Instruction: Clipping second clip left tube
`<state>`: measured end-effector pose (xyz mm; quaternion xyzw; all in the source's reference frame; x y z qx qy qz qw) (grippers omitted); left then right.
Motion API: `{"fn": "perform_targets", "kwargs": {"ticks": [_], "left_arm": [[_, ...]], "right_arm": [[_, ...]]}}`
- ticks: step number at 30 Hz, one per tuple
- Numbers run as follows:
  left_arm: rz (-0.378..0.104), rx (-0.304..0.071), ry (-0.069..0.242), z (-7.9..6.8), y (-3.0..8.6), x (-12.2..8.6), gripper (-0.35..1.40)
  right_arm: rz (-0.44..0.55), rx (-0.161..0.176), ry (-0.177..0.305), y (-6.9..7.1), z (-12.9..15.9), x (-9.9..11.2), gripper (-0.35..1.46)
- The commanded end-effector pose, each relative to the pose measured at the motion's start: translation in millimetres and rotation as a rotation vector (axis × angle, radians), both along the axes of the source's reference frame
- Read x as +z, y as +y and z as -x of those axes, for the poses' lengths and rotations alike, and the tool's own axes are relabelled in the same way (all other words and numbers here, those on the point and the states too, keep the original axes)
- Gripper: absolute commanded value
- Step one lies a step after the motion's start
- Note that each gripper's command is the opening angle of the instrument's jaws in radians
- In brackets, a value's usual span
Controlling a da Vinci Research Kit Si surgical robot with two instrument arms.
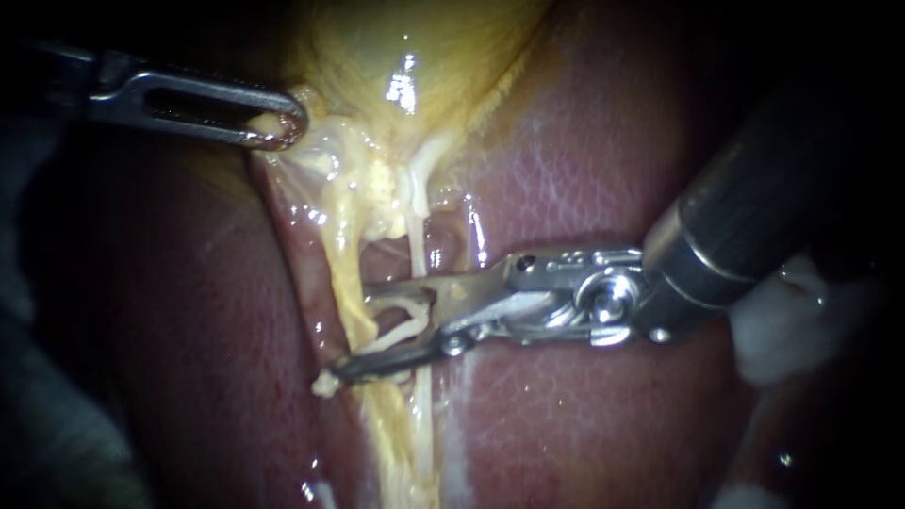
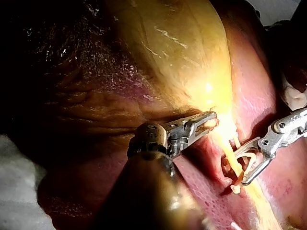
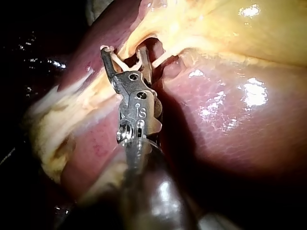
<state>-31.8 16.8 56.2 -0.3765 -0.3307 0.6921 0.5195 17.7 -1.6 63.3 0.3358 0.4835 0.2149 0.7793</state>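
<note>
With the left instrument's (image 1: 278, 127) pincer clamped on the gallbladder's (image 1: 396, 47) edge and the right instrument's (image 1: 358, 332) pincer apart astride the tube (image 1: 351, 283) near the gallbladder, closing askew might have caught only part of the tube or nicked the liver (image 1: 584, 141).

gallbladder (image 1: 396, 57) above tube (image 1: 415, 236) | liver (image 1: 584, 160) — both sides | right instrument (image 1: 358, 330) — astride tube

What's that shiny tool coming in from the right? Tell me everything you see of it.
The right instrument has a dark shaft, a silvery hinged metal wrist and two slim jaws. The jaws stand open, straddling a pale tube that crosses the gap, over the liver. It lies nearly level, pointing toward the endoscope view's left.
</note>
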Motion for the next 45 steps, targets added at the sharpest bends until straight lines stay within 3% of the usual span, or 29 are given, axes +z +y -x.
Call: {"fn": "perform_targets", "kwargs": {"ticks": [1,5,11,17,38,45], "left_arm": [[0.0,0.0,0.0,0.0,0.0,0.0,-0.35],[0.0,0.0,0.0,0.0,0.0,0.0,-0.35],[0.0,0.0,0.0,0.0,0.0,0.0,-0.35],[0.0,0.0,0.0,0.0,0.0,0.0,-0.35],[-0.001,0.0,0.0,0.0,0.0,-0.1,-0.35],[-0.001,0.0,0.0,0.0,0.0,-0.1,-0.35]], "right_arm": [[-0.008,0.0,0.006,0.0,0.1,0.3,0.5],[-0.057,0.006,0.029,0.3,1.0,1.2,0.5],[-0.152,-0.033,0.082,0.7,2.7,2.4,0.5],[-0.19,-0.03,0.104,0.9,3.6,3.0,0.5],[-0.204,-0.023,0.117,0.8,4.0,2.9,0.5],[-0.219,-0.006,0.141,0.8,3.7,3.3,0.5]]}}
